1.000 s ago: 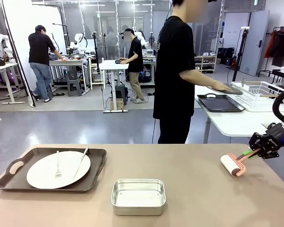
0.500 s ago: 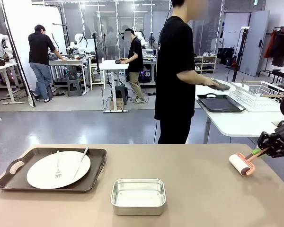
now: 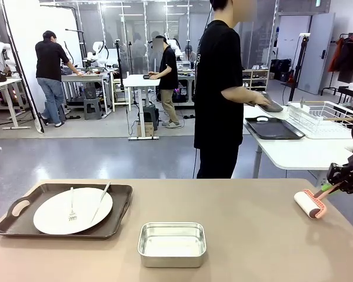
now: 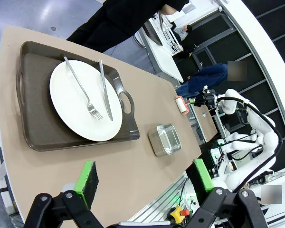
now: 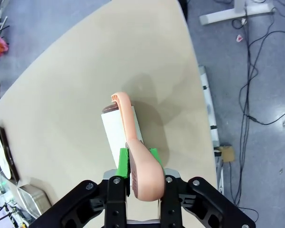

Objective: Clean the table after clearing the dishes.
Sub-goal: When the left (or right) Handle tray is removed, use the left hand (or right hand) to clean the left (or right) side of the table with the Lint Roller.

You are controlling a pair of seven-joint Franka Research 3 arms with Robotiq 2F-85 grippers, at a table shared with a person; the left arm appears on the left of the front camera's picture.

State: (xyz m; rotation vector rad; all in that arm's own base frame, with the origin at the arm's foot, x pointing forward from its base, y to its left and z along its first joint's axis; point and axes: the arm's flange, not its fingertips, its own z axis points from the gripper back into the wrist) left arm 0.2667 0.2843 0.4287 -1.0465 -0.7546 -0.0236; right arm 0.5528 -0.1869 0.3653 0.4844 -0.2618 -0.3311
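While gripping the lint roller (image 3: 310, 204) by its pink handle with jaws shut on it, draws the white drum farther right across the tan desk (image 3: 253, 255) in the right gripper (image 3: 335, 187), bringing it close to the right edge from a spot well inboard a second ago. Looks like the tail of one sweep, with most of the top yet to be covered. Holds the left gripper (image 4: 145, 176) spread wide and empty, up off the desk on the tray's side, green pads well apart. Leaves one of the dishes (image 3: 59, 212) exactly where it lay at the left: white plate (image 3: 47, 222) with fork (image 3: 72, 209) and knife (image 3: 101, 201) across it, on a dark handled tray (image 3: 122, 194). Leaves the small steel pan (image 3: 172, 244) unmoved too, near the front middle. Beyond the far edge, catches the person (image 3: 217, 88) turned to a white table (image 3: 294, 154), carrying a dark flat piece (image 3: 272, 107) farther over a second dark tray (image 3: 276, 130) set down there. Points to clearing only part done: likely no rolling on the left half until that last tray goes, and a turn-back needed soon on the right before running off the edge.
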